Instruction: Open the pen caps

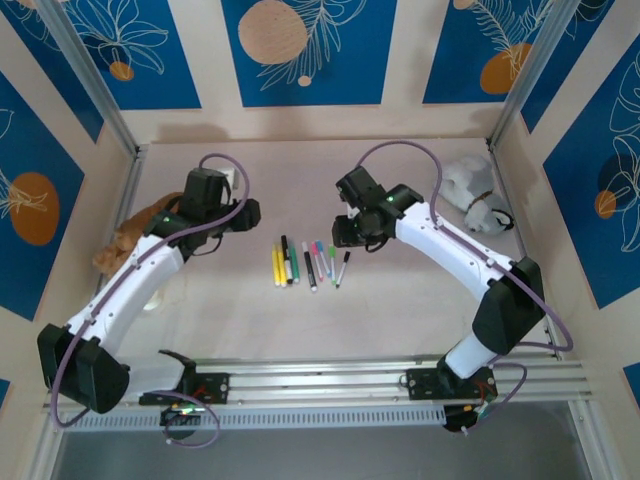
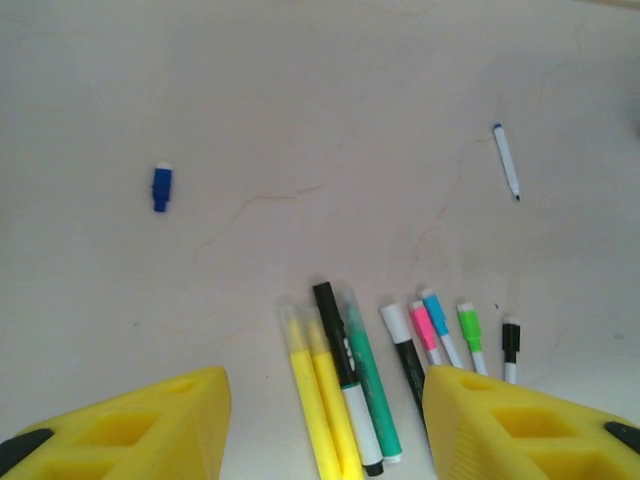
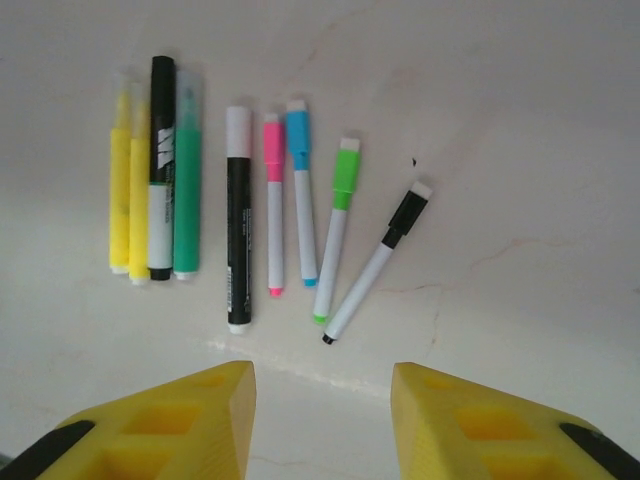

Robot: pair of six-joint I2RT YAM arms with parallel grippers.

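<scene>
Currently the right tool (image 3: 322, 385) and left tool (image 2: 325, 400) hover parted and empty, probably poised to grip. Ahead of the right tool, pens (image 3: 237, 230) lie in a row, pen caps (image 3: 345, 172) at their far ends; one blue cap (image 2: 161, 187) lies loose beyond the left tool.

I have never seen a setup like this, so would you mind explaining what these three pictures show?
These are two robot arms bolted to a table. One picture looks down from a fixed camera above and behind them. The other two come from a camera on each wrist, so the yellow blocks at the bottom are that arm's own fingers. The left gripper and right gripper are both open and hold nothing. Between the arms lies a row of pens, the thin ones with coloured caps on. A loose blue cap and one thin pen lie apart from the row.
</scene>
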